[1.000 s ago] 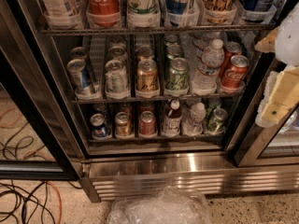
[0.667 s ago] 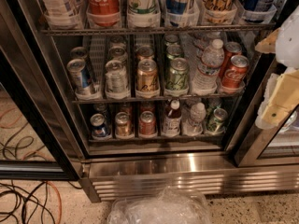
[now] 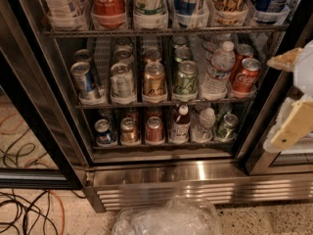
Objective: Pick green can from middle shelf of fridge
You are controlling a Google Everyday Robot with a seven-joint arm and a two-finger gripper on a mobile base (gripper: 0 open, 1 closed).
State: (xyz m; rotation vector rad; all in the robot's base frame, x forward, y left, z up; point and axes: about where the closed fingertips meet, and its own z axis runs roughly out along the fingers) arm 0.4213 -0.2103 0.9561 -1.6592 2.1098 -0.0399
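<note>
- Hand (image 3: 279, 102) at the right edge of view, outside the fridge (image 3: 161, 175), spread wide, gripping nothing.
- Green can (image 3: 186, 77) at the front edge of the middle shelf (image 3: 98, 105), between gold-tan can (image 3: 154, 80) and water bottle (image 3: 218, 70).
- Lies left of the hand and further in; upright, long axis vertical, top up.
- Probably wants a leftward reach first.

The gripper (image 3: 275, 102) stands at the right edge, fingers (image 3: 293, 126) apart, its body cut off there. Well to its left, the green can (image 3: 186, 77) on the middle shelf (image 3: 161, 103) bears a label too blurred to read and hides most of the cans (image 3: 180, 54) behind it. Above and left of the gripper, the top-shelf cans (image 3: 148, 4) are cut by the top edge; below and left, a clear bag (image 3: 166, 219) by the bottom edge.
</note>
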